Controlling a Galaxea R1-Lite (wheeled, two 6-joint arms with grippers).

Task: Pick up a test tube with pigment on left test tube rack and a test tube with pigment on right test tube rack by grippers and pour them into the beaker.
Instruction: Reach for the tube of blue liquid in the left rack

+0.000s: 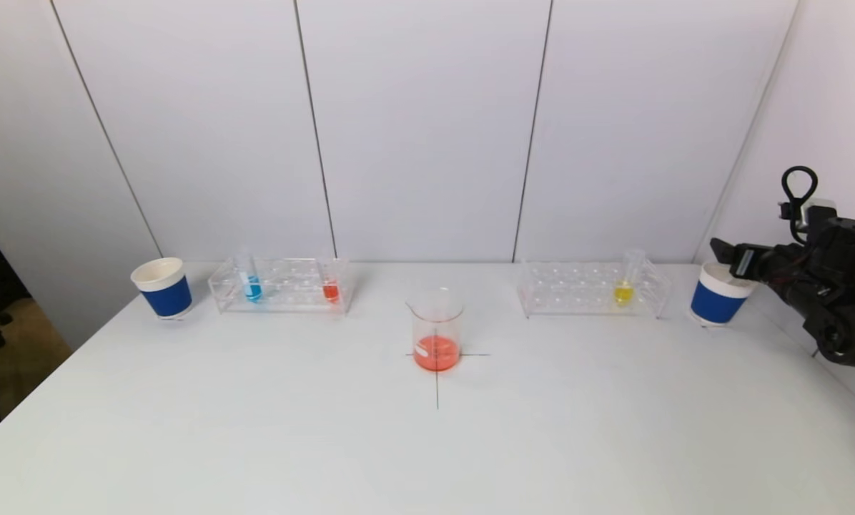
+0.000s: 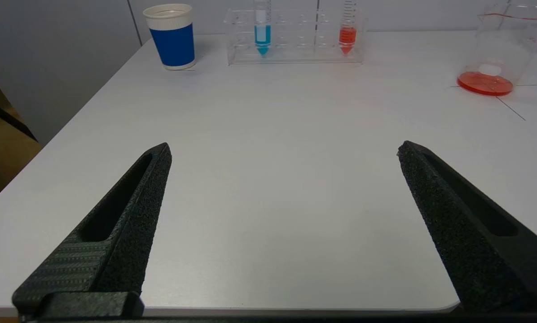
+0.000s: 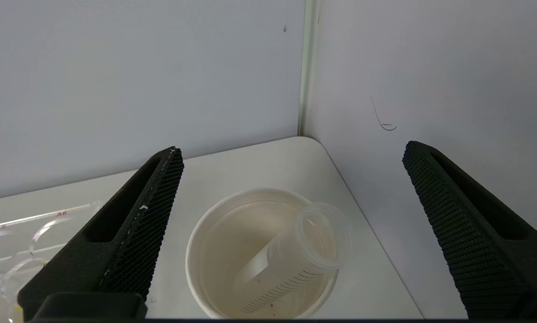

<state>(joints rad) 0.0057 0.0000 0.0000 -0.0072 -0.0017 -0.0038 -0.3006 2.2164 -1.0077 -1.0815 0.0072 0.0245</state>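
Note:
The left clear rack point(image 1: 281, 286) holds a blue-pigment tube point(image 1: 251, 283) and a red-pigment tube point(image 1: 331, 287). The right clear rack point(image 1: 590, 289) holds a yellow-pigment tube point(image 1: 623, 287). The glass beaker point(image 1: 437, 330) stands mid-table with orange-red liquid in it. My right gripper point(image 1: 720, 252) is open and empty above the right blue cup point(image 1: 715, 299). In the right wrist view the gripper point(image 3: 293, 150) hangs over that cup point(image 3: 191, 255), where an empty tube point(image 3: 295, 255) leans. My left gripper point(image 2: 284, 150) is open and empty over the table's near left edge, far from the blue tube point(image 2: 262, 35) and the red tube point(image 2: 347, 35).
A second blue cup point(image 1: 163, 287) stands left of the left rack; it also shows in the left wrist view point(image 2: 172, 38). The walls stand close behind the racks and beside the right cup. The table's left edge drops off near the left cup.

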